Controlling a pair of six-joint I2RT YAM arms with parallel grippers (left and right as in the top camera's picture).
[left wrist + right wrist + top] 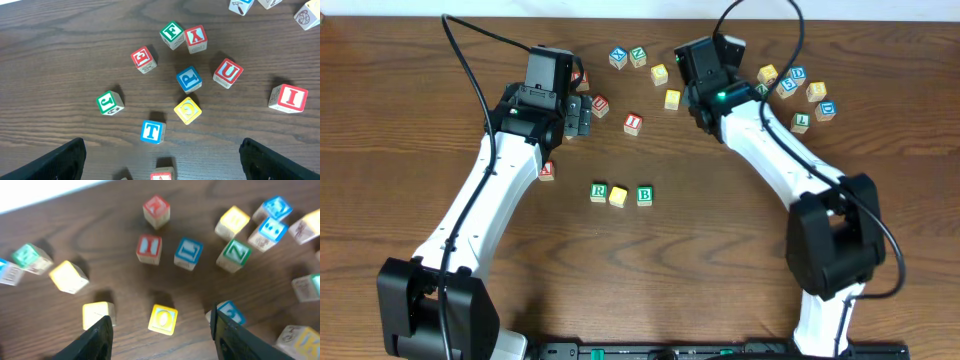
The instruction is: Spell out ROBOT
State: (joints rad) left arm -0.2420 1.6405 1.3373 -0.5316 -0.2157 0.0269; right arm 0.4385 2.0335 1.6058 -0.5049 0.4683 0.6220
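A short row lies mid-table: green R cube [599, 192], a plain yellow cube [618, 196] and green B cube [644, 195]. The blue T cube [152, 131] lies just ahead of my left gripper [162, 167], whose jaws stand wide open and empty above the table. In the overhead view the left gripper [580, 114] hovers over that cluster and hides the T. My right gripper [162, 340] is open above a yellow O cube [163, 319], which lies between the fingers [97, 337] without touching them. The right gripper [700, 72] hangs at the back centre.
Loose cubes surround the T: red U [228, 73], red I [288, 98], blue P [189, 79], yellow G [187, 110], green J [110, 102]. Two plain yellow cubes [69, 276] lie left of the O. More cubes cluster at the back right [797, 90].
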